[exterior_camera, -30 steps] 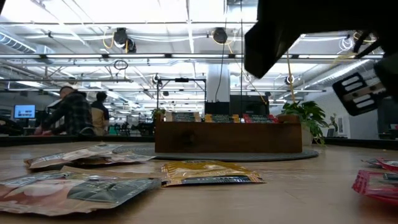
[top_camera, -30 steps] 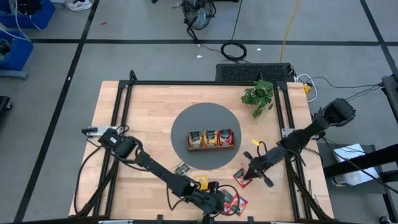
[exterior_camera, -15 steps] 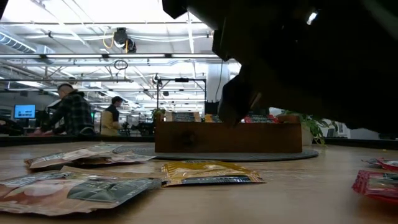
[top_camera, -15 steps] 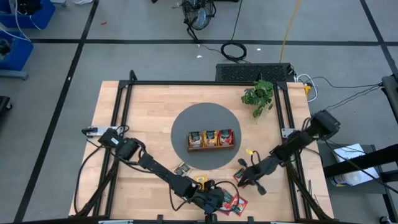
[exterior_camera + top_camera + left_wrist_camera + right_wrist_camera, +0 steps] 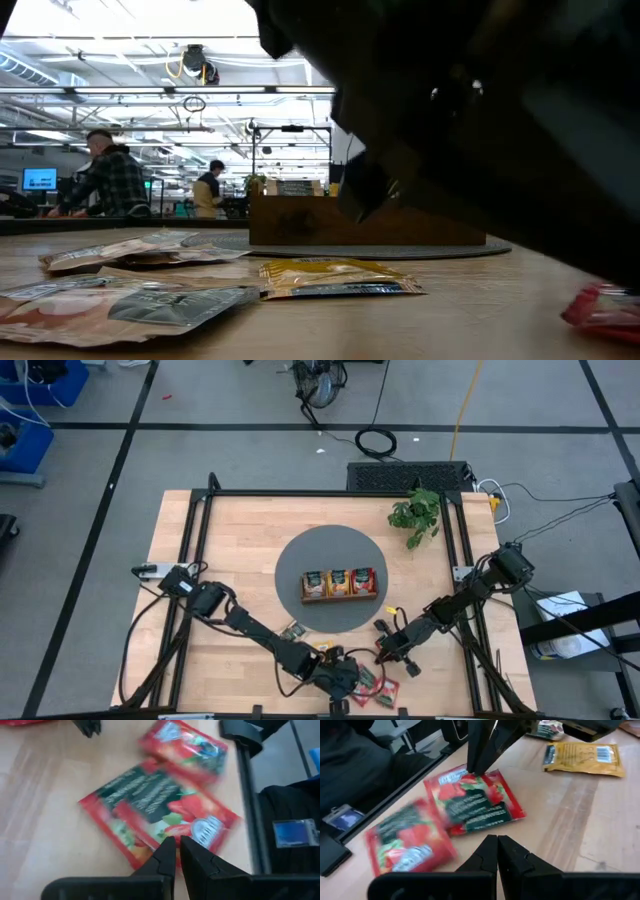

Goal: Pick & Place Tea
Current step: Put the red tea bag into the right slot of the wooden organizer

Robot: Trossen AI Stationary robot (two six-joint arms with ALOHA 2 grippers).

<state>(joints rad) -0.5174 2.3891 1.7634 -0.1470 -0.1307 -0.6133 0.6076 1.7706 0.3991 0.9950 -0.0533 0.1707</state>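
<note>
Two red tea sachets [image 5: 165, 815] lie overlapped at about six o'clock of the table [image 5: 240, 550], each flat, glossy, printed with strawberries and a dark green label. A yellow sachet [image 5: 582, 757] lies near them, pale tan ones [image 5: 120, 300] farther toward seven o'clock. Three more stand in the wooden tray [image 5: 340, 584] at centre. The left gripper [image 5: 177, 851] hovers over the red pair, fingers nearly together, holding nothing as far as can be judged. The right gripper [image 5: 497, 847], at five o'clock, is closed and empty.
</note>
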